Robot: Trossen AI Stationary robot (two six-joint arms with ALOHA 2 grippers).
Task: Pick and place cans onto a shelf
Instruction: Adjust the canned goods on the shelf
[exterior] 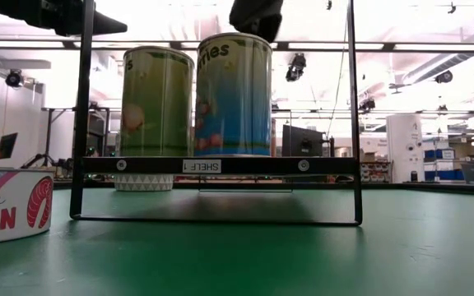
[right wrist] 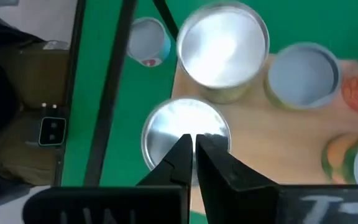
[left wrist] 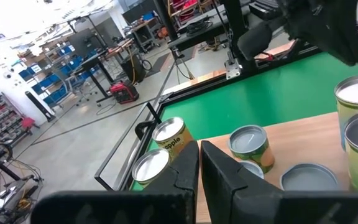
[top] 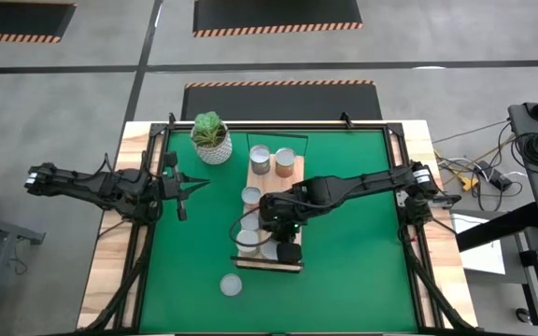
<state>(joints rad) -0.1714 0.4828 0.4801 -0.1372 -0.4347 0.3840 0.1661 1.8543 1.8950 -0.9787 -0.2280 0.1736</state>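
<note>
Overhead, the right gripper [top: 271, 231] is seen poised above the near end of the shelf [top: 292, 179], its fingers [right wrist: 180, 163] pressed together and holding nothing. Directly beneath them a can [right wrist: 186, 134] stands upright on the board's corner, its axis vertical, with another can [right wrist: 222, 51] just beside it. One loose can [top: 231, 285] lies on the mat [top: 344, 280], nearer the right arm. The left gripper [top: 187, 183], also closed and empty, is parked well apart, beside the plant pot [top: 212, 140].
</note>
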